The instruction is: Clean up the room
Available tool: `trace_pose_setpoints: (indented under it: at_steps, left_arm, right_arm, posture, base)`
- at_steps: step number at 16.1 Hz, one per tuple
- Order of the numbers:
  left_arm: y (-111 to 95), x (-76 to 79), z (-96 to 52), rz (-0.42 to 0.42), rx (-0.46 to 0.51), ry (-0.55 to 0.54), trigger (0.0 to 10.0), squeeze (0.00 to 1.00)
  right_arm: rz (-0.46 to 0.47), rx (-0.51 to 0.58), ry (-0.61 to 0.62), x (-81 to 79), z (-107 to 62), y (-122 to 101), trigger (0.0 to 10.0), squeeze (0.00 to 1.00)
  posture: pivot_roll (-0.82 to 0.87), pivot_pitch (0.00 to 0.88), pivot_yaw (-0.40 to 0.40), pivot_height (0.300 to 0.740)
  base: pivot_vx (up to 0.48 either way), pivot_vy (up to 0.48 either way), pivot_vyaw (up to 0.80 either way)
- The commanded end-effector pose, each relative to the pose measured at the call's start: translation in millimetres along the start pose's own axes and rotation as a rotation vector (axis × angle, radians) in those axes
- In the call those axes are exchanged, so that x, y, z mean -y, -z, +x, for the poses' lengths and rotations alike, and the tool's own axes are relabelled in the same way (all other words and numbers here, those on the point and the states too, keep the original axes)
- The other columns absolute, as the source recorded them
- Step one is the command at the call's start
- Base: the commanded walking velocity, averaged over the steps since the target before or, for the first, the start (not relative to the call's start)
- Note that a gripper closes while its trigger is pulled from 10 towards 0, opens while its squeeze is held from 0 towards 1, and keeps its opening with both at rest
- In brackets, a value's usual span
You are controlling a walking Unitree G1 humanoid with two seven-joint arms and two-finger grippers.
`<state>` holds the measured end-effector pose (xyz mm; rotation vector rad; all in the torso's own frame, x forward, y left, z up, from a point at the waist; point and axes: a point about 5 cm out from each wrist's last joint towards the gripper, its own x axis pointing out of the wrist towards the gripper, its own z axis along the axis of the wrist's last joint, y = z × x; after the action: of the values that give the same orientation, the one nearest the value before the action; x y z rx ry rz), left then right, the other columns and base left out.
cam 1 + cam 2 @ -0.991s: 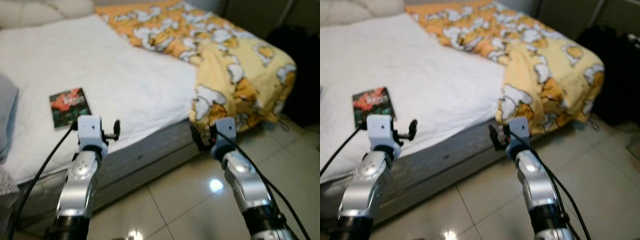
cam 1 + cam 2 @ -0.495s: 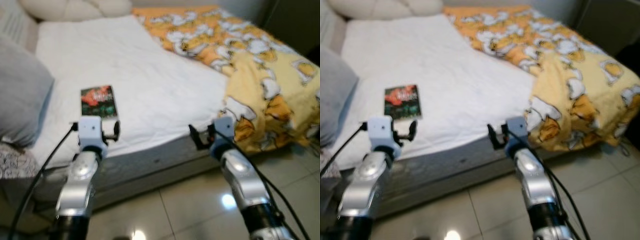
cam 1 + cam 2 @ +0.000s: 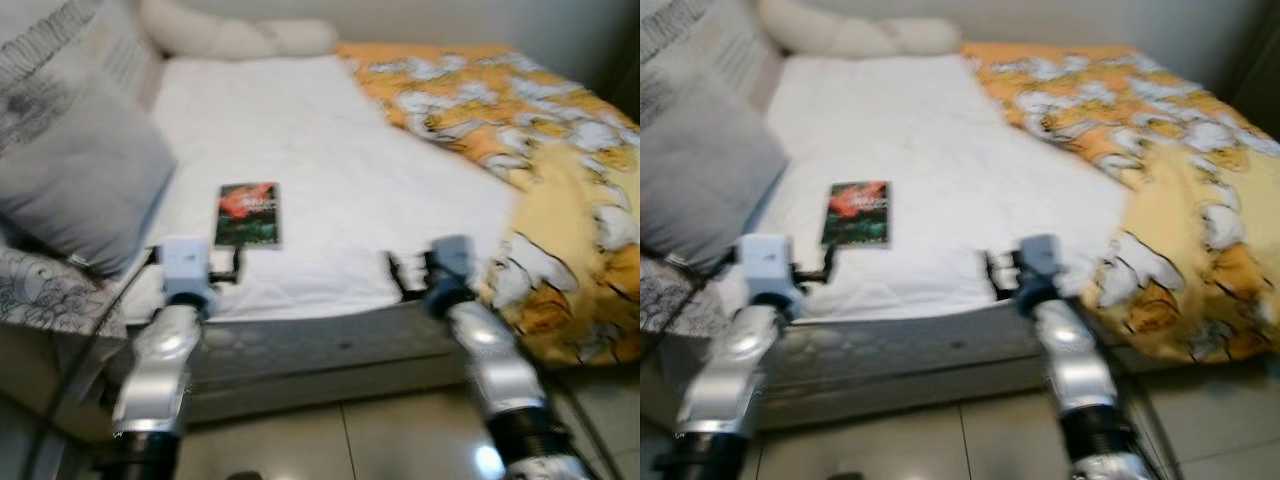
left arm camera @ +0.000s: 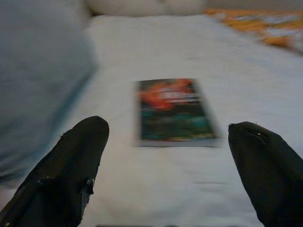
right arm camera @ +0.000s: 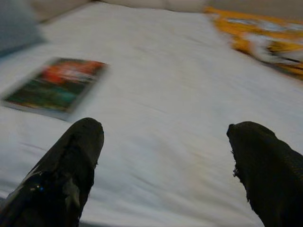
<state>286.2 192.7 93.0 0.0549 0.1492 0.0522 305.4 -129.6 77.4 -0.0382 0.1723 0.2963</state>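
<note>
View swung toward pillow end of bed; book [image 4: 174,110] now dead ahead of left gripper [image 4: 170,165], fingers spread, empty. Right gripper [image 5: 163,165] likewise spread, book off diagonally. Pickup approach lined up.

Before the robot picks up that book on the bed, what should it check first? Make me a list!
1. Book lies flat on the white sheet, nothing on top: ok.
2. Left hand open, book straight ahead between its fingers: ok.
3. Left hand at the book: not ok, short of it, near the bed edge.
4. Pillow apart from the book: ok.
5. Right hand open, holding nothing: ok.
6. Picture sharp enough to aim: not ok, blurred.
</note>
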Motion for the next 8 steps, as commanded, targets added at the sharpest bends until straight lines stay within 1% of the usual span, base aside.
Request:
trace_pose_setpoints:
  at_steps: [1,8]
  left_arm:
    - [-4.8,7.8,1.8,-0.005,0.016,0.021,10.0,1.0]
    - [-5.3,7.2,2.7,0.0,0.015,0.02,10.0,1.0]
  right_arm:
    - [-0.021,-0.004,0.033,13.1,-3.9,-0.3,10.0,0.0]
    - [-0.02,-0.005,0.033,12.5,-3.0,-0.5,10.0,0.0]
  posture:
    - [-0.04,0.0,-0.041,0.74]
    - [-0.03,0.0,-0.039,0.74]
  base:
    - [0.319,0.0,0.56]
    - [0.322,0.0,0.56]
